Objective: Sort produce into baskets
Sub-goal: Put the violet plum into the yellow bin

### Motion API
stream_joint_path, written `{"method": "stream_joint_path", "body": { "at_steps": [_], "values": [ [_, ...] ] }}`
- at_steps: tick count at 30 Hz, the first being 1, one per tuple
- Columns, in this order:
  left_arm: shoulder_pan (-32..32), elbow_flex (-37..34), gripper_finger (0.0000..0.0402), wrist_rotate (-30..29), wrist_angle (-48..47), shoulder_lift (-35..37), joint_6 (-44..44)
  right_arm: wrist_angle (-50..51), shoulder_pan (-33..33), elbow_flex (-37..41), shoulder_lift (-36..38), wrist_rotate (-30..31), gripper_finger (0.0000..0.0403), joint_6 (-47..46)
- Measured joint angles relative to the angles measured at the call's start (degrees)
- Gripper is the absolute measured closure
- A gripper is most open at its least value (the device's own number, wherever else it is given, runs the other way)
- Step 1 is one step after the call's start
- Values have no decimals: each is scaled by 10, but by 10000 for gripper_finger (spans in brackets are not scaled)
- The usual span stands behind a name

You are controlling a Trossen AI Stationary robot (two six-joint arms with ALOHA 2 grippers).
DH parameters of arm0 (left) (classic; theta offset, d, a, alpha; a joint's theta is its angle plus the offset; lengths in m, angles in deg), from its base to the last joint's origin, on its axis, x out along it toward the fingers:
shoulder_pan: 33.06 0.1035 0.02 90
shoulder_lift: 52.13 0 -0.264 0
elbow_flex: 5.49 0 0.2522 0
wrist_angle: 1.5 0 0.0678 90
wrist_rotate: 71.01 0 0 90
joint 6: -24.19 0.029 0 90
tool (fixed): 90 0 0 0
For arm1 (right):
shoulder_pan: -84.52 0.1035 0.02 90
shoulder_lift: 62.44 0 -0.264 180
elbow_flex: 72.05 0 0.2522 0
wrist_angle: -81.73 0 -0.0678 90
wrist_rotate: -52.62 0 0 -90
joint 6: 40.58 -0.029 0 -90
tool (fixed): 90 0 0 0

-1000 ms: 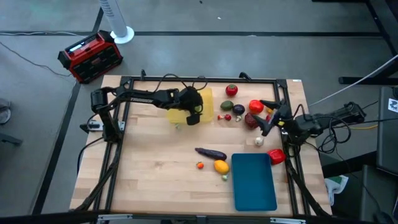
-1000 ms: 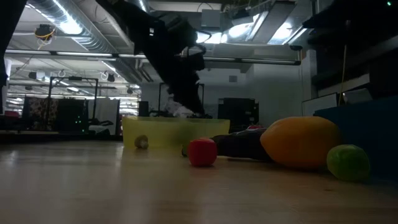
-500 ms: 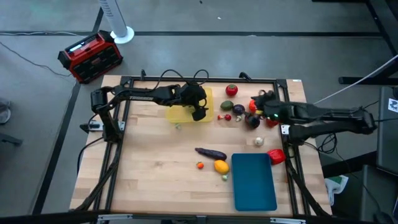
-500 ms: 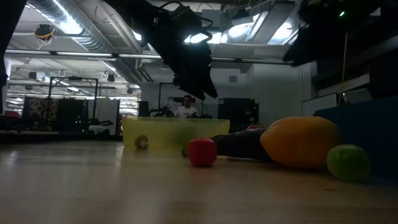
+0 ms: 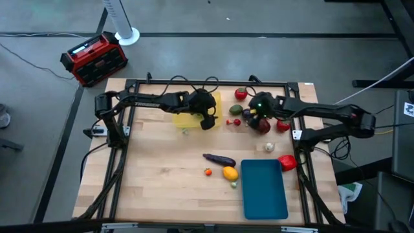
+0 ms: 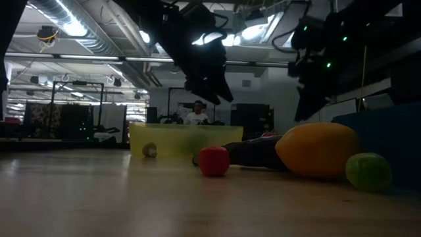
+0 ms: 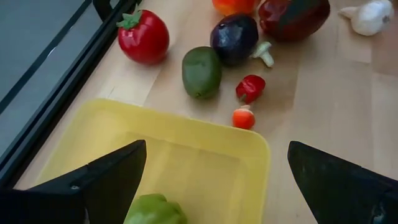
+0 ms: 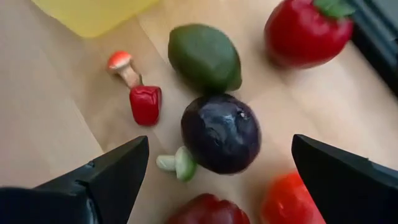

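Observation:
My left gripper is open and empty above the yellow tray, in which a green pepper lies. My right gripper is open over the produce cluster at the far right, its fingers either side of a round purple piece without touching it. Around that piece on the wood lie a green fruit, a red tomato, a small red pepper and a small mushroom. The teal tray holds nothing that shows.
An eggplant, a yellow-orange fruit and small pieces lie left of the teal tray. Garlic and a red pepper lie near the right edge. A black frame rims the table. A red-and-black box sits on the floor.
My right gripper has come down and shifted slightly left, over the produce cluster. My left gripper has risen out of the yellow tray and shifted slightly right.

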Motion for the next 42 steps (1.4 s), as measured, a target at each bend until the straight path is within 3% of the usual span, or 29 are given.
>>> {"method": "stream_joint_path", "body": {
  "at_steps": [24, 27, 36, 42],
  "values": [
    [-12, 0, 13, 0, 0, 0, -3, -74, -8, 0, -148, 48, 14, 72],
    [-12, 0, 13, 0, 0, 0, -4, -82, -8, 0, -157, 47, 32, 72],
    [-12, 0, 13, 0, 0, 0, -4, -89, -7, -1, -158, 42, 134, 72],
    [-12, 0, 13, 0, 0, 0, -3, -37, -7, -45, -158, 41, 132, 72]
  ]
}}
